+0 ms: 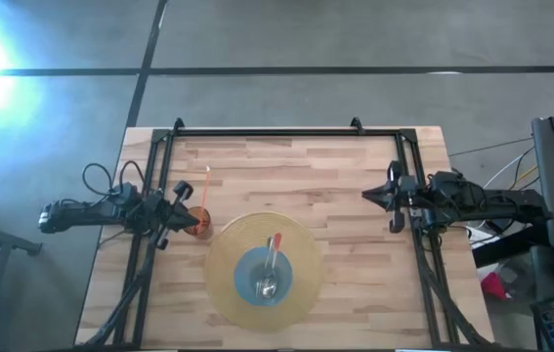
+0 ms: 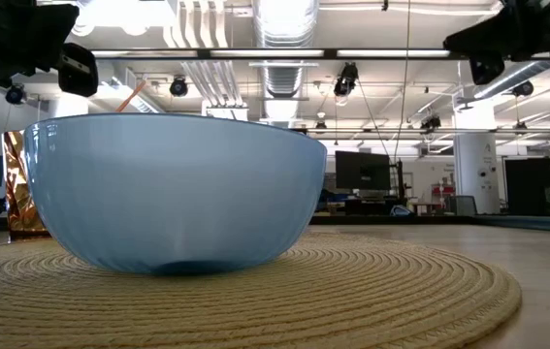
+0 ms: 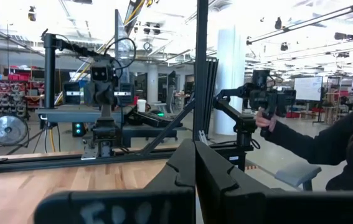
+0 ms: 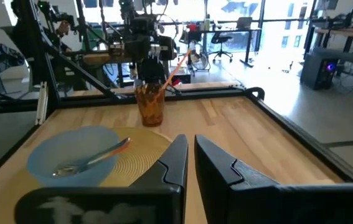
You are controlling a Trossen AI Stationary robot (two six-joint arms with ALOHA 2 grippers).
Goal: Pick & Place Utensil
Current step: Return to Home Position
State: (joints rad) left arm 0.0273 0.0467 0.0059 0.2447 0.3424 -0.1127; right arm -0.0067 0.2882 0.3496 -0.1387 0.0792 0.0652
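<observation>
Orange straw [image 1: 206, 186] stands in brown cup [image 1: 201, 226]. Left gripper [image 1: 184, 210], pinched together and empty, at its nine o'clock; right gripper [image 1: 368, 197] likewise, three o'clock.

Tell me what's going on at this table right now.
Nothing is being carried. A silver spoon with an orange-tipped handle lies in the blue bowl on the round woven mat. An orange straw stands in the brown cup at the mat's edge. The left arm hovers right by the cup, jaws shut and empty. The right arm waits at the right side of the table.
</observation>
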